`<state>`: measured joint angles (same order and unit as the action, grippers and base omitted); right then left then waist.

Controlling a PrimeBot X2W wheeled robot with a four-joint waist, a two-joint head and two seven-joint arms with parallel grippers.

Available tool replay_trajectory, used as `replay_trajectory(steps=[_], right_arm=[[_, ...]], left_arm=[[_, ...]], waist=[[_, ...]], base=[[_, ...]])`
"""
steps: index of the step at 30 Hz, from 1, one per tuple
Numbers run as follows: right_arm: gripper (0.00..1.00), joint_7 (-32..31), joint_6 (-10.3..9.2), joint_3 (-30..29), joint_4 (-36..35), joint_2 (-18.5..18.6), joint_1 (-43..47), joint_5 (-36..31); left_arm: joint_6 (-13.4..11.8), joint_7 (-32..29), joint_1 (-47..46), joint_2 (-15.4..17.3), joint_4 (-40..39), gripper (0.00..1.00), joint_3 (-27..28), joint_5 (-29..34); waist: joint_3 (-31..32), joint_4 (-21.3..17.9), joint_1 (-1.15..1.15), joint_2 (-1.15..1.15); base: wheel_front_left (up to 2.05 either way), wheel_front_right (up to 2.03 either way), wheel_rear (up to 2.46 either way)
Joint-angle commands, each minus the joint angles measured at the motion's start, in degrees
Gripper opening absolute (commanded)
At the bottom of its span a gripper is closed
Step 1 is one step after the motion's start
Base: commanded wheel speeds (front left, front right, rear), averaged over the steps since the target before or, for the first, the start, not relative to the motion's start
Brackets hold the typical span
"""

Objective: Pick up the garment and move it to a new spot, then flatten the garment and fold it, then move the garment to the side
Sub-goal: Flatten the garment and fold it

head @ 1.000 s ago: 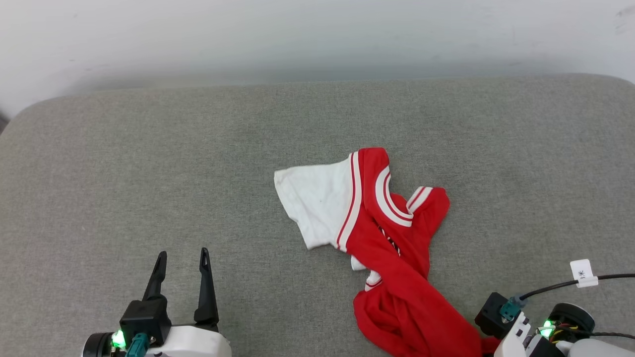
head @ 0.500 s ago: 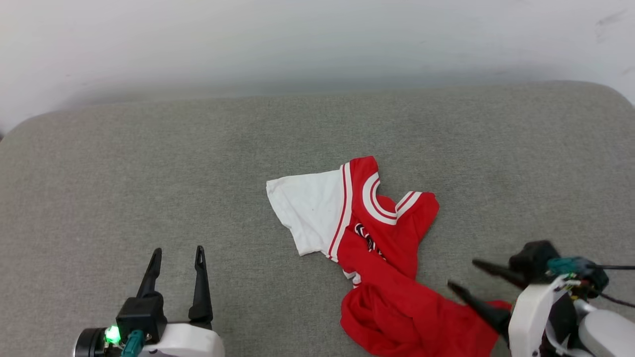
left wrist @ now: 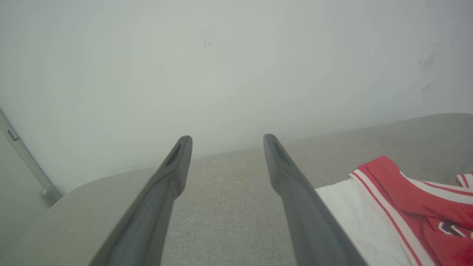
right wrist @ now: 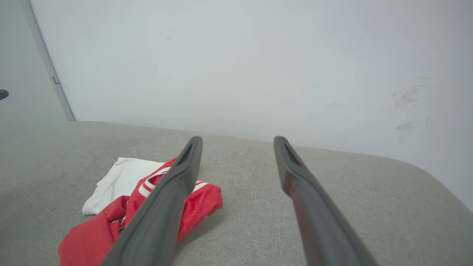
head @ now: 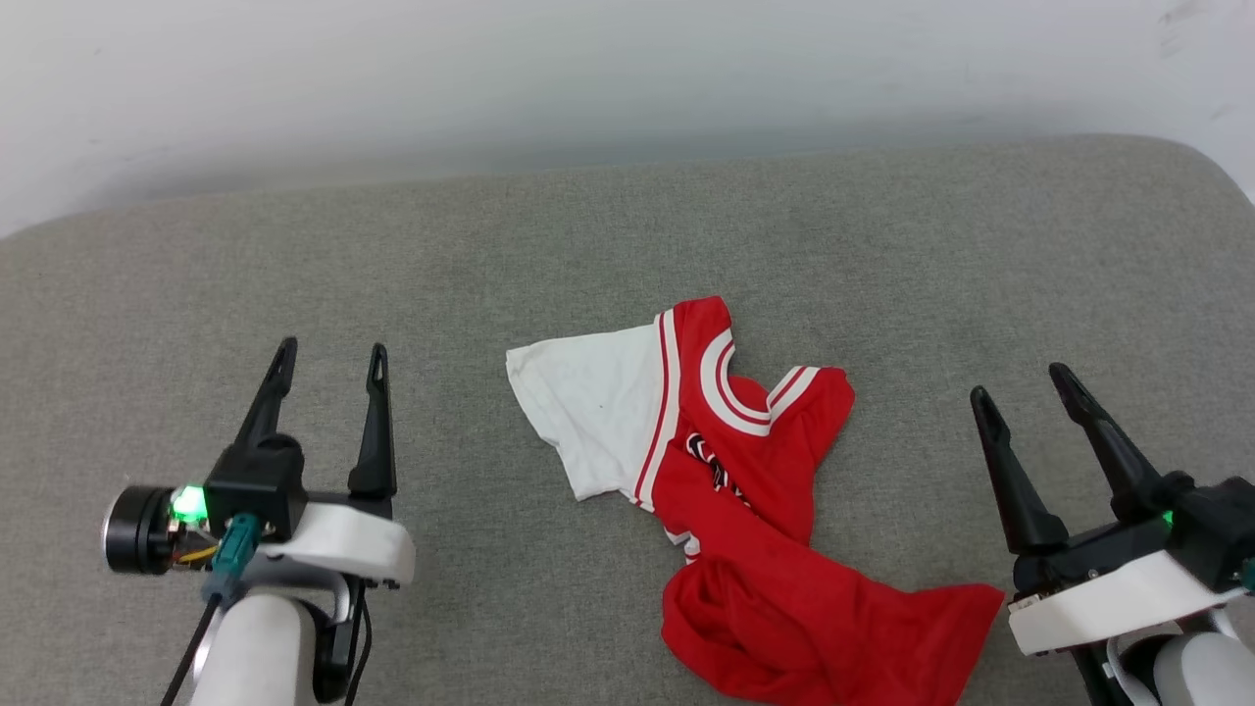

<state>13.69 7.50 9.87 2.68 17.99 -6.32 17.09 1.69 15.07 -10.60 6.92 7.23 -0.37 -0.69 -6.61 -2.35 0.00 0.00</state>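
Garment point(head: 755, 510) lies crumpled between the 2 sets of fingers point(head: 374, 422), its red hem just beside the right gripper point(head: 1020, 384). Left gripper point(head: 330, 348) and right gripper gape wide, holding nothing. Pinching that bunched hem could lift 2 layers, spoiling flattening.

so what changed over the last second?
The right gripper let go of the garment at its red lower end, opened, and swung off to the right. It now stands clear of the cloth. The freed red end has settled on the grey cushion. The head camera also shifted. Unchanged: the left gripper is open and empty, and the garment is crumpled.
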Motion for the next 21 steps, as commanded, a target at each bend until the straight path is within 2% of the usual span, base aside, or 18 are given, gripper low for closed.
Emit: replay_trajectory(steps=[1, 7, 12, 14, 16, 21], right_arm=[[1.00, 0.47, -0.02, -0.86, -0.74, -1.26, 0.98, -0.60], [1.00, 1.53, -0.02, -8.08, -7.28, -9.96, 5.18, -6.43], [1.00, 1.49, -0.02, -10.35, -11.09, -13.35, 7.67, -8.67], [1.00, 1.49, -0.02, -10.42, -11.43, -13.98, 7.69, -8.97], [1.00, 1.50, -0.02, -10.38, -11.82, -14.33, 7.15, -9.06], [1.00, 1.51, -0.02, -9.70, -12.29, -14.79, 5.53, -9.66]], left_arm=[[0.43, 0.14, -0.90, 0.25, 0.60, 1.00, -0.26, 0.15], [3.39, -1.10, -11.29, 3.41, 6.46, 1.00, -2.72, 0.74], [5.35, -6.49, -22.12, 6.16, 11.73, 1.00, -6.95, -0.88], [5.64, -10.01, -26.39, 7.09, 13.41, 1.00, -9.48, -2.38], [5.66, -14.87, -30.20, 8.38, 14.90, 1.00, -14.34, -5.50], [5.67, -31.53, -39.31, 14.50, 17.60, 1.00, -29.17, -20.65]], waist=[[-0.45, -0.18, 0.00, 0.00], [-3.01, -0.70, 0.00, 0.00], [-5.62, -1.28, 0.00, 0.00], [-6.63, -1.67, 0.00, 0.00], [-7.62, -2.19, 0.00, 0.00], [-9.72, -3.67, 0.00, 0.00]], base=[[0.00, 0.00, 0.00], [0.00, 0.00, 0.00], [0.00, 0.00, 0.00], [0.00, 0.00, 0.00], [0.00, 0.00, 0.00], [0.00, 0.00, 0.00]])
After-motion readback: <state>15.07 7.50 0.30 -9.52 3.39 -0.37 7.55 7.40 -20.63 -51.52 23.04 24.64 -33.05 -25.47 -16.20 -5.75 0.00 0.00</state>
